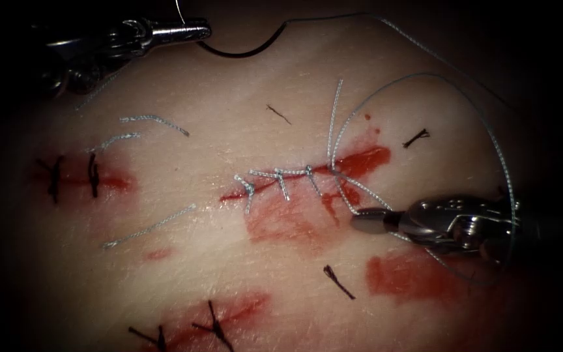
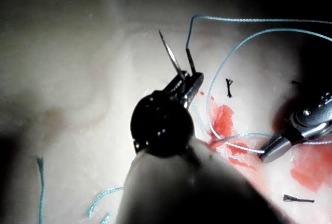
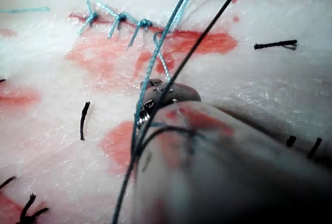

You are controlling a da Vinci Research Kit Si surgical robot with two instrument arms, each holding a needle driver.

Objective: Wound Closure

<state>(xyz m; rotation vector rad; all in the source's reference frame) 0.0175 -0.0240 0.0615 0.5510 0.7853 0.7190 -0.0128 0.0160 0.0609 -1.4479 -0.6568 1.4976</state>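
1. Left tool point(image 1: 197, 30) — you hold it up at the far left, well clear of the cut point(image 1: 294, 177), jaws closed on the needle point(image 1: 242, 51). In the left wrist view the grip sits near the thread end of the curve, with the point free. The needle is out of the tissue point(image 1: 184, 261).
2. Right tool point(image 1: 369, 221) — just right of and below the cut's right end, jaws closed on the thread point(image 1: 500, 156) close to where it leaves the last stitch.
3. Thread — it runs from the needle's tail in a wide loop over the right side, then down to the right tool and the stitch.
4. Cut — several pale stitches point(image 1: 281, 177) across it; red fluid point(image 1: 360, 160) pools at the right end.
5. Judgement — keep your right grip low and near the stitch so the tension stays along the cut, not upward.
6. Judgement — keep the needle point turned off the tissue and clear of the loop; a snag here could foul the thread.
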